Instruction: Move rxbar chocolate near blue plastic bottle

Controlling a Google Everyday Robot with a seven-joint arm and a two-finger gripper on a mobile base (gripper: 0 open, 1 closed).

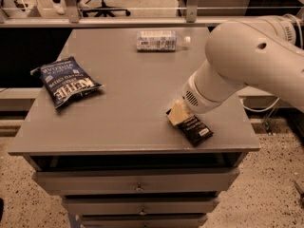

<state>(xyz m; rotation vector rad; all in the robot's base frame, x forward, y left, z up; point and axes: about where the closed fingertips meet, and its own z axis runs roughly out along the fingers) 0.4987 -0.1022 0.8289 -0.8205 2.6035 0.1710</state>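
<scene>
The rxbar chocolate (193, 128) is a small flat dark wrapper with a white label, lying near the table's front right edge. My gripper (177, 113) is down on the bar's far-left end, its pale fingertip showing there, with the big white arm above hiding the rest. The blue plastic bottle (159, 40) lies on its side at the back middle of the table, its white cap pointing right, far from the bar.
A dark-blue chip bag (67, 80) lies at the left of the grey table (123, 108). Drawers sit below the table's front edge. A rail, a glass partition and an office chair stand behind the table.
</scene>
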